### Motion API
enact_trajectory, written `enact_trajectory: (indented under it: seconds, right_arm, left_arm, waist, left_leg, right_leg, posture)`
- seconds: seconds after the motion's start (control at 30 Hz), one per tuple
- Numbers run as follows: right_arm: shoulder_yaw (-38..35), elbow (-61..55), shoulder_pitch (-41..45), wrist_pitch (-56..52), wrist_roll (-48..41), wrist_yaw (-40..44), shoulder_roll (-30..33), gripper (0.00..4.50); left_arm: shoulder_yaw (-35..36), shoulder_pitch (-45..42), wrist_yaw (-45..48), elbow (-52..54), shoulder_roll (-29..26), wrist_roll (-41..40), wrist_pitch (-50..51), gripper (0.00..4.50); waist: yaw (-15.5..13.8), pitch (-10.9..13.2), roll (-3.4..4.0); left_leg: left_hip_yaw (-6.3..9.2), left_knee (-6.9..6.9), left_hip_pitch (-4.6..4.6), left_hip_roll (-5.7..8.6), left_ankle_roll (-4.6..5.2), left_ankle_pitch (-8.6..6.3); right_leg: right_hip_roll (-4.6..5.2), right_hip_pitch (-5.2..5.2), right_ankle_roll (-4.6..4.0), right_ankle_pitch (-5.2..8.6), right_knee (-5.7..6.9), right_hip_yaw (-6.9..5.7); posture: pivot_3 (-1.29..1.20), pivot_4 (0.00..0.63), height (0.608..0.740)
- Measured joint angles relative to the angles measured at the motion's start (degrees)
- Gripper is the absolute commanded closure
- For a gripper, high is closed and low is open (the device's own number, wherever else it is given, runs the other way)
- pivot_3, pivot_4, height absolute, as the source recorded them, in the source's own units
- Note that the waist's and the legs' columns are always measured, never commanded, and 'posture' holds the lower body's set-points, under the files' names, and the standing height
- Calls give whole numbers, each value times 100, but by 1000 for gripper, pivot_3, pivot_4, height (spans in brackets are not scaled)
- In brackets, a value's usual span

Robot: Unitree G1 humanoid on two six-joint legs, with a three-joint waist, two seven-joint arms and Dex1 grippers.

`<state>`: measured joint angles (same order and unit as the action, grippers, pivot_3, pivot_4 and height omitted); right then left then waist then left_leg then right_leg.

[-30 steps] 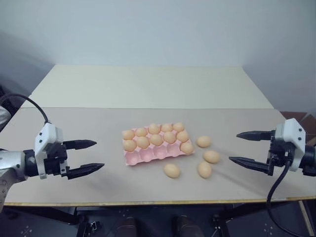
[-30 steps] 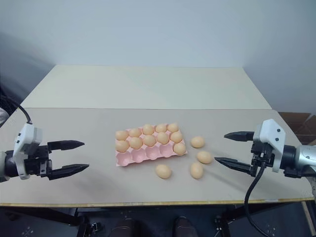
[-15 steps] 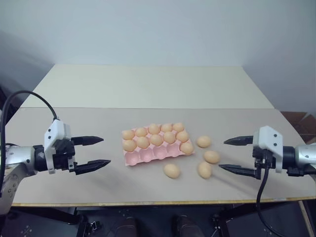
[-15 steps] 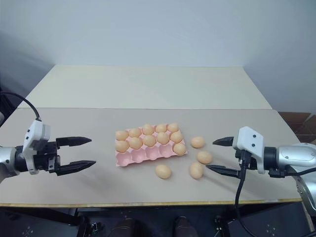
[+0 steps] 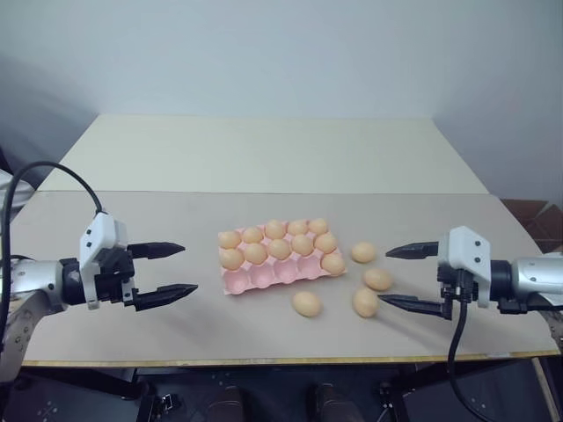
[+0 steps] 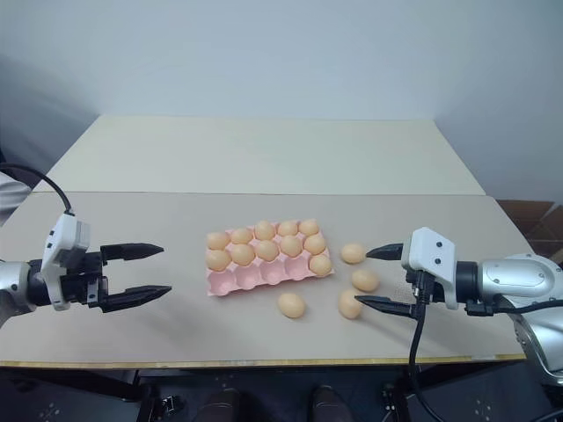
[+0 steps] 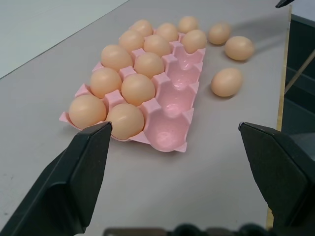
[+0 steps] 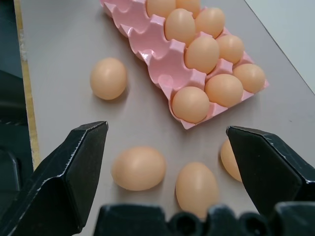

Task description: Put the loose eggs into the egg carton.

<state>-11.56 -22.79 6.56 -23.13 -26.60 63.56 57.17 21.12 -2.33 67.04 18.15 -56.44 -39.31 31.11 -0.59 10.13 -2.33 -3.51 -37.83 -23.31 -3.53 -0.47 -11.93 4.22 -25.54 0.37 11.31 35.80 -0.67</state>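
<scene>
The egg carton (image 5: 280,260) and four loose eggs (image 5: 306,303) (just beside it) are carried by the table (image 5: 132,334).

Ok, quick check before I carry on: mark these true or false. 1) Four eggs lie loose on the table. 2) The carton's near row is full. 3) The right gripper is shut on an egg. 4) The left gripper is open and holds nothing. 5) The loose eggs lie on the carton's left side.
1) True: four loose eggs lie on the table.
2) False: the egg carton has four empty cups in its near row; just one egg sits there, at the right end.
3) False: the right gripper is open and holds nothing.
4) True: the left gripper is open, away from the carton.
5) False: they lie to its right and in front.
</scene>
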Motion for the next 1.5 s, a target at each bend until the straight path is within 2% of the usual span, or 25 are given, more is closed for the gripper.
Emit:
enact_trajectory:
  seconds: [0.1,0.23,0.4,0.5,0.67,0.8,0.97,1.23,1.33,1.43,1.47,1.5]
  right_arm:
    - [338,347,354,58,357,-229,-163,22]
    - [1027,1075,1231,157,947,-525,-533,22]
    - [1382,1665,1769,276,1353,-533,-626,22]
    - [1381,1669,1745,276,1334,-319,-581,22]
    - [1288,1204,1207,278,997,292,-279,22]
    - [1303,744,887,411,948,615,-189,22]
    - [1593,631,623,953,1317,753,-98,22]
    - [1996,906,800,1365,1826,657,-191,22]
    - [2091,1045,838,1540,1968,662,-242,620]
    - [2217,1123,887,1600,2066,648,-365,1604]
    - [2234,1124,915,1620,2080,648,-391,1818]
    - [2239,1129,946,1627,2087,645,-409,1832]
  left_arm:
    - [-6,5,2,7,2,-1,0,0]
    - [-31,-2,1,5,4,5,-4,0]
    - [-45,8,-2,14,4,13,-9,0]
    - [-44,57,-5,17,4,18,-10,0]
    - [39,172,1,30,3,24,-21,0]
    - [39,218,-1,36,3,26,-41,0]
    - [39,242,-1,38,3,76,-88,0]
    - [49,350,1,97,3,90,-95,0]
    - [87,419,-3,126,3,92,-96,0]
    - [109,422,-11,128,3,95,-96,0]
    - [112,419,-13,129,3,95,-96,0]
    - [112,419,-14,129,3,96,-96,0]
  waist:
    - [28,0,0]
    - [70,0,0]
    - [49,0,0]
    - [37,0,0]
    - [7,0,0]
    - [20,0,0]
    - [7,-1,0]
    - [9,-1,0]
    - [5,-1,-1]
    - [5,-1,-1]
    - [7,-1,-1]
    - [7,-1,-1]
  left_leg:
    - [-1,-2,4,0,0,0]
    - [-1,-2,4,-1,1,1]
    - [0,-2,-22,2,2,2]
    - [0,-2,-45,3,3,1]
    - [0,-2,-48,2,3,1]
    - [-1,-7,-42,-3,3,4]
    - [-2,-8,-32,-6,0,10]
    - [-3,-8,-35,-9,0,10]
    - [-3,-8,-35,-10,0,10]
    - [-3,-8,-34,-10,0,11]
    - [-3,-8,-33,-11,0,11]
    - [-3,-8,-33,-13,0,11]
  right_leg:
    - [0,0,0,-1,4,1]
    - [-4,-5,-2,-2,13,2]
    - [-5,-25,1,-3,14,4]
    - [-5,-43,31,-20,10,4]
    - [-6,-50,33,-21,12,4]
    - [-10,-50,-1,-5,21,5]
    - [-12,-49,-6,-5,30,4]
    - [-18,-50,-7,-6,28,7]
    - [-19,-50,-7,-6,28,7]
    - [-20,-50,-8,-6,29,7]
    - [-21,-50,-8,-6,30,8]
    - [-23,-50,-9,-7,30,8]
  posture:
    - [0,150,740]
    - [0,150,740]
    - [0,150,740]
    - [0,150,740]
    - [0,150,740]
    - [0,150,740]
    - [0,150,740]
    - [0,150,740]
    - [0,150,740]
    - [0,150,740]
    - [0,150,740]
    - [0,150,740]
